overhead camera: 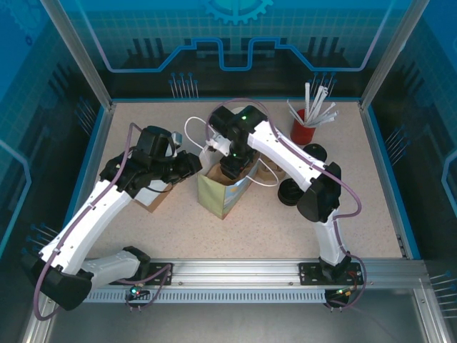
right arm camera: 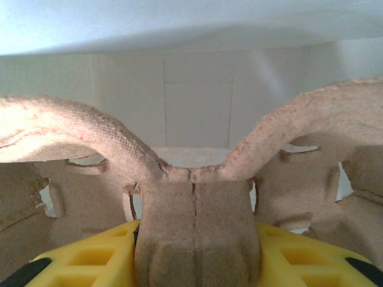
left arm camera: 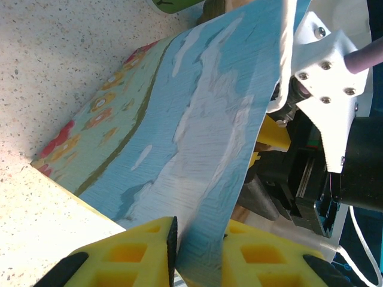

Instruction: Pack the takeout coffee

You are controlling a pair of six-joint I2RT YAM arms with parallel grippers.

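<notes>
A paper bag point(overhead camera: 223, 193) printed with blue sky and flowers stands open at mid-table. My left gripper point(overhead camera: 191, 166) is at its left rim, and in the left wrist view the yellow fingers point(left arm camera: 140, 254) of that gripper point(left arm camera: 200, 233) are shut on the bag's wall point(left arm camera: 197, 119). My right gripper point(overhead camera: 232, 166) reaches down into the bag's mouth. In the right wrist view this gripper point(right arm camera: 196, 242) is shut on the centre post of a brown pulp cup carrier point(right arm camera: 196, 197), with the bag's pale inner wall point(right arm camera: 197, 89) behind it. The takeout coffee is hidden.
A red cup of white straws point(overhead camera: 305, 127) stands at the back right. Black lids point(overhead camera: 289, 193) lie beside the right arm, with more point(overhead camera: 315, 151) behind it. A brown cardboard piece point(overhead camera: 153, 196) sits under the left arm. Frame posts and blue walls ring the table.
</notes>
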